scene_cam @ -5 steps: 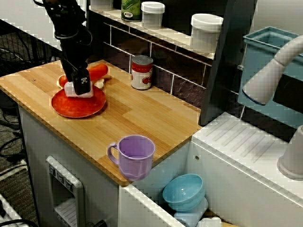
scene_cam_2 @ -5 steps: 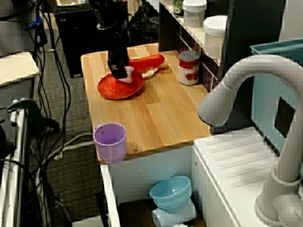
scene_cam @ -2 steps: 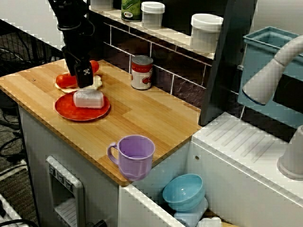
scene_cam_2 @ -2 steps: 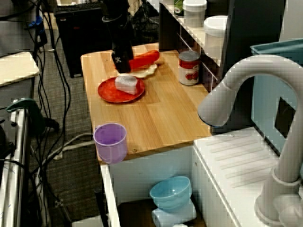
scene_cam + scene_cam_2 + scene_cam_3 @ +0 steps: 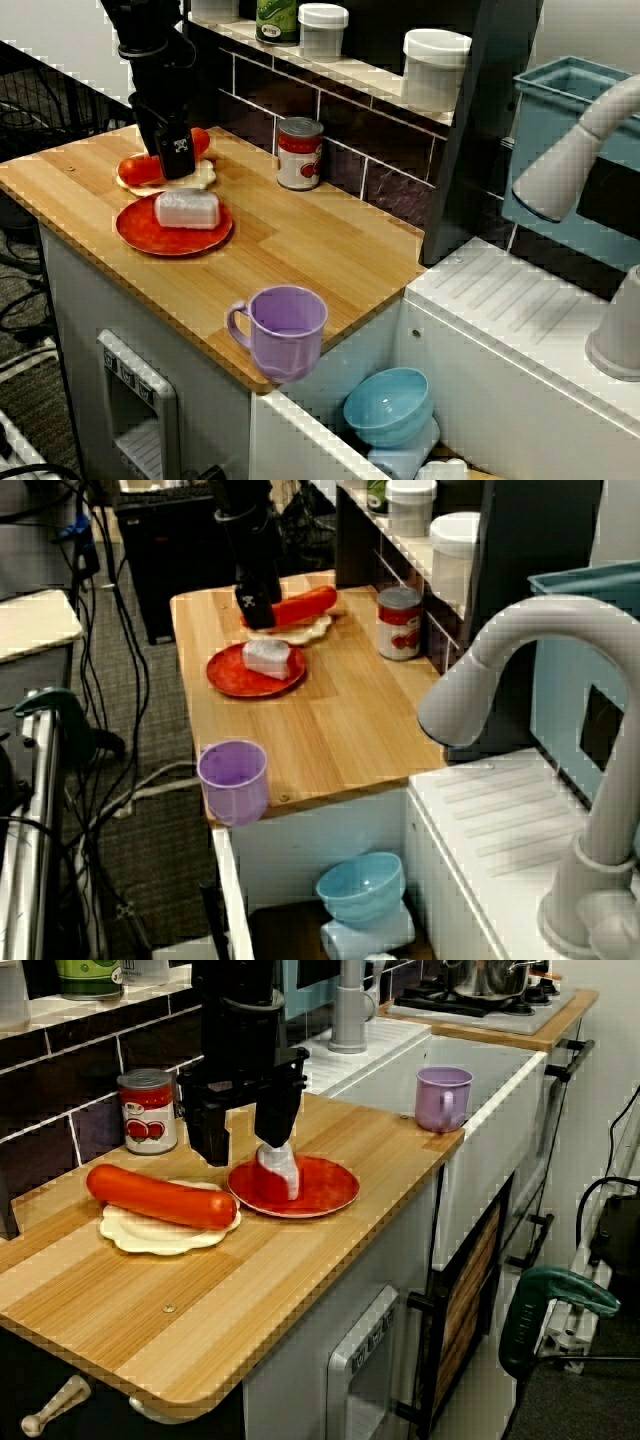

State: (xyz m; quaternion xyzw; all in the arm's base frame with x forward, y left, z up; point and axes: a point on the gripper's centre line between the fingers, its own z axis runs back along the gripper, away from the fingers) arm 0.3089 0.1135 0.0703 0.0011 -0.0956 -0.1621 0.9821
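Observation:
My black gripper (image 5: pixel 243 1132) hangs open just above the wooden counter, its fingers (image 5: pixel 209 1132) spread wide with nothing between them. Right below and in front of it a white block (image 5: pixel 280 1168) lies on a red plate (image 5: pixel 325 1195). In the view from the counter's front the gripper (image 5: pixel 175 155) sits behind that block (image 5: pixel 187 209) and plate (image 5: pixel 140 232), over a red sausage (image 5: pixel 138 169). The sausage (image 5: pixel 160 1196) rests on a flat cream piece (image 5: pixel 140 1235) beside the plate. In the view along the counter the gripper (image 5: pixel 255 608) hovers between sausage (image 5: pixel 305 605) and block (image 5: pixel 266 658).
A red-labelled can (image 5: pixel 299 152) stands by the tiled back wall. A purple mug (image 5: pixel 285 330) sits at the counter's front corner near the sink. Jars line the shelf above. A blue bowl (image 5: pixel 388 405) lies low beside the counter, and a grey faucet (image 5: pixel 520 670) arches over the sink.
A second ago the gripper was down on the plate, shut on the white block. It has let go, opened and risen toward the sausage; the block now lies free on the plate.

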